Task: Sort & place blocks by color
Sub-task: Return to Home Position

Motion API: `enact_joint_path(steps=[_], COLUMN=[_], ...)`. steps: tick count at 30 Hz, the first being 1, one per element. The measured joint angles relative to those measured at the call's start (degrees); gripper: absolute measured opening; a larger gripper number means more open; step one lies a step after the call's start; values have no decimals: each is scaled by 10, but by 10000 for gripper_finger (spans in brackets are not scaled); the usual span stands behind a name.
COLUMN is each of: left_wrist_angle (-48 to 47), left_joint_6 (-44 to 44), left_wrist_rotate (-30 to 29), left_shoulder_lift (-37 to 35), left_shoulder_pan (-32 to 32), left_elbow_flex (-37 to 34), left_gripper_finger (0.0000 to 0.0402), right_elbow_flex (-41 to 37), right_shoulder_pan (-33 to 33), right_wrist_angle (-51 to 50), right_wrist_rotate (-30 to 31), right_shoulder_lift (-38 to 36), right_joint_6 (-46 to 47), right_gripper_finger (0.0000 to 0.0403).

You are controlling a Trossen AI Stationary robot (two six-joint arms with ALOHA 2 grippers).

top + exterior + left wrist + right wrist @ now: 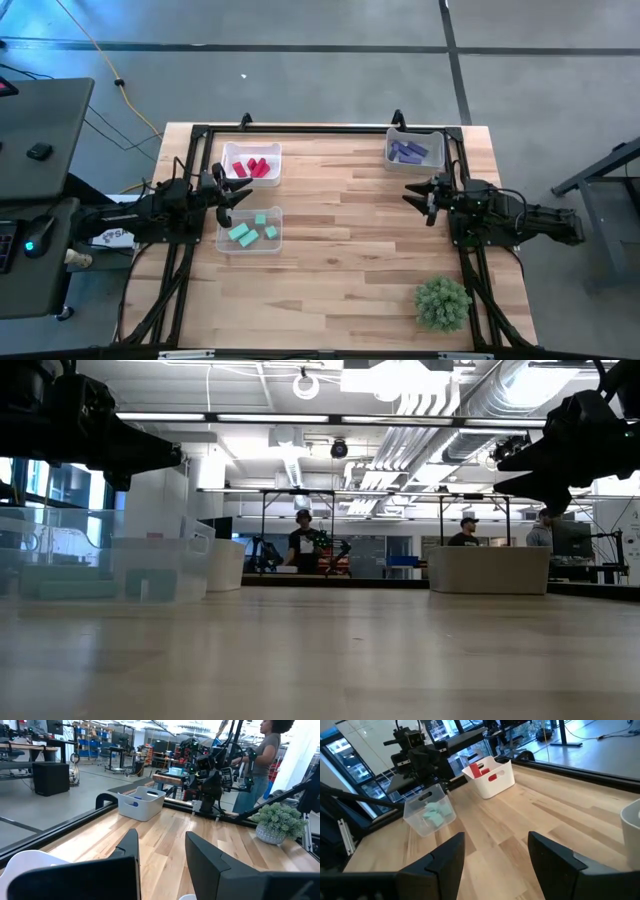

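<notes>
Currently records the left gripper [232,197] slightly open and empty, poised at the table's left side between the white bin [228,150] and the clear bin [222,245]. Finds the red blocks [255,167] lying inside the white bin and the teal blocks [243,233] inside the clear bin, both just beside that claw but outside its fingers. Notes the right gripper [415,193] likewise open and empty near the gray bin [392,133], with the purple blocks [408,151] lying inside that bin.

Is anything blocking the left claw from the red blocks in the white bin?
Nothing visible. The open left gripper hangs just beside the white bin, and the red blocks lie uncovered inside it.
</notes>
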Motion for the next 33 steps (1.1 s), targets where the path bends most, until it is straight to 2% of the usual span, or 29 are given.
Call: enact_joint_path(steps=[33], left_wrist_angle=[0], left_joint_6=[0], left_wrist_rotate=[0], left_shoulder_lift=[0], left_shoulder_pan=[0], left_elbow_flex=[0], left_gripper_finger=[76], right_elbow_flex=[0], right_shoulder_pan=[0], right_wrist_angle=[0], right_wrist_rotate=[0], right_shoulder_lift=[0], right_joint_6=[-10], right_gripper_finger=[206])
